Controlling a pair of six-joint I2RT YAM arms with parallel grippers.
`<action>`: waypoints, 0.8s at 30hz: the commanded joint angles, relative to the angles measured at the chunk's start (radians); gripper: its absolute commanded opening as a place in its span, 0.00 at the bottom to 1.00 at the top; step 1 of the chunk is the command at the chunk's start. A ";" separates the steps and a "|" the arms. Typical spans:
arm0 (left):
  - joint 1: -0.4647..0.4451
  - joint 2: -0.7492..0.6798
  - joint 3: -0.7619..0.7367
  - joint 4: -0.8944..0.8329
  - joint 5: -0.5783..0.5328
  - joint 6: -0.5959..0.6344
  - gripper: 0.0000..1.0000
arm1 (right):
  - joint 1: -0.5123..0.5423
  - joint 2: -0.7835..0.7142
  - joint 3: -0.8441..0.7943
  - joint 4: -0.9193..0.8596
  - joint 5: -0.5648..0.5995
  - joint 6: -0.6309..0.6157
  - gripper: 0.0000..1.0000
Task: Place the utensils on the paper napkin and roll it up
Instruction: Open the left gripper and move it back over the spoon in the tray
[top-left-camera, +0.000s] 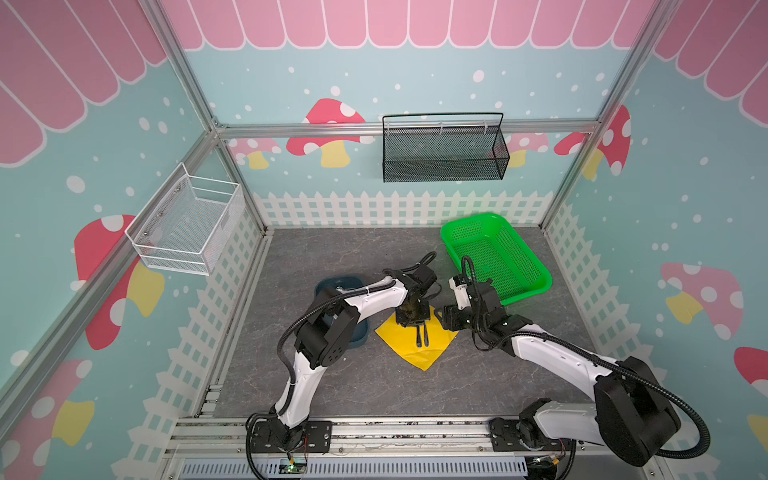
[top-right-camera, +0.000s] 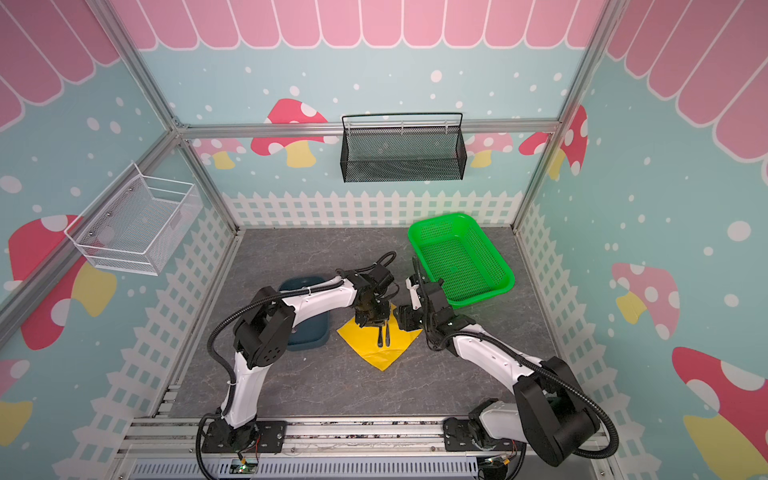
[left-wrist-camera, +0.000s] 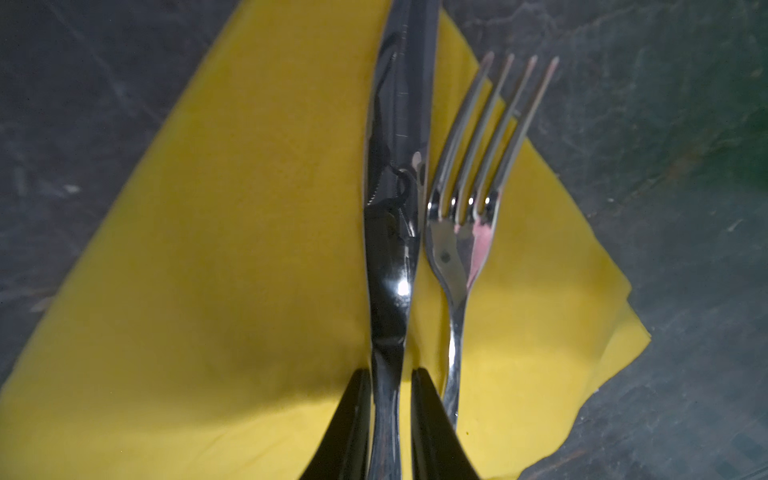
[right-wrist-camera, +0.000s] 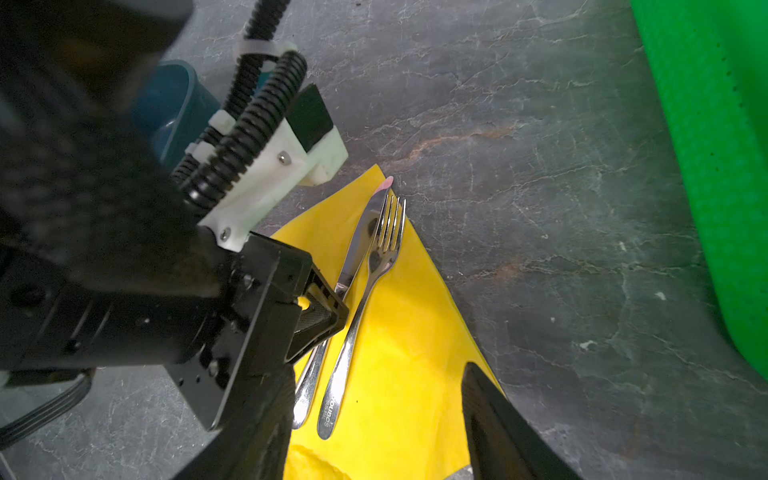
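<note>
The yellow paper napkin (top-left-camera: 419, 353) (top-right-camera: 382, 357) lies like a diamond on the grey table. Two utensils lie side by side on it: a knife (left-wrist-camera: 395, 208) (right-wrist-camera: 357, 245) and a fork (left-wrist-camera: 461, 249) (right-wrist-camera: 374, 274). My left gripper (left-wrist-camera: 390, 372) (top-left-camera: 415, 326) points down over the knife's handle. Its fingers straddle the handle, and a thin strip of yellow shows beside one finger. My right gripper (right-wrist-camera: 378, 374) (top-left-camera: 446, 322) hovers open over the napkin's right corner, near the handle ends, with nothing between its fingers.
A dark blue tray (top-left-camera: 328, 286) (right-wrist-camera: 174, 104) sits left of the napkin, partly under the left arm. A green perforated basket (top-left-camera: 498, 257) (right-wrist-camera: 715, 166) stands at the back right. A black mesh basket (top-left-camera: 444, 149) and a white one (top-left-camera: 187, 224) hang on the walls.
</note>
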 joint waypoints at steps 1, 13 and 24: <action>0.002 -0.049 -0.020 0.009 -0.012 -0.015 0.22 | -0.007 0.006 0.002 0.019 -0.014 0.020 0.66; 0.028 -0.370 -0.200 0.081 -0.280 0.000 0.25 | -0.012 -0.065 -0.015 0.109 -0.101 0.018 0.66; 0.243 -0.618 -0.471 0.119 -0.285 0.075 0.29 | -0.009 -0.006 0.019 0.266 -0.360 0.027 0.66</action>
